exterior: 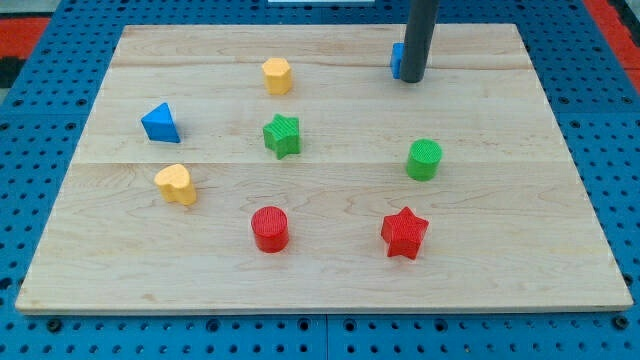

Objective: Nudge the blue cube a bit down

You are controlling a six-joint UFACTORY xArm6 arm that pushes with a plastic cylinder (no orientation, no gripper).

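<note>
The blue cube [397,60] sits near the view's top, right of centre, mostly hidden behind my dark rod; only its left edge shows. My tip [412,79] rests on the wooden board [330,270] directly in front of the cube, at its lower right side, touching or nearly touching it.
A yellow hexagonal block [277,75] sits top centre-left. A blue triangle [160,123] and a yellow heart [176,184] lie at the left. A green star [282,136] is in the middle, a green cylinder [424,159] right of it. A red cylinder [269,228] and a red star [404,233] lie toward the bottom.
</note>
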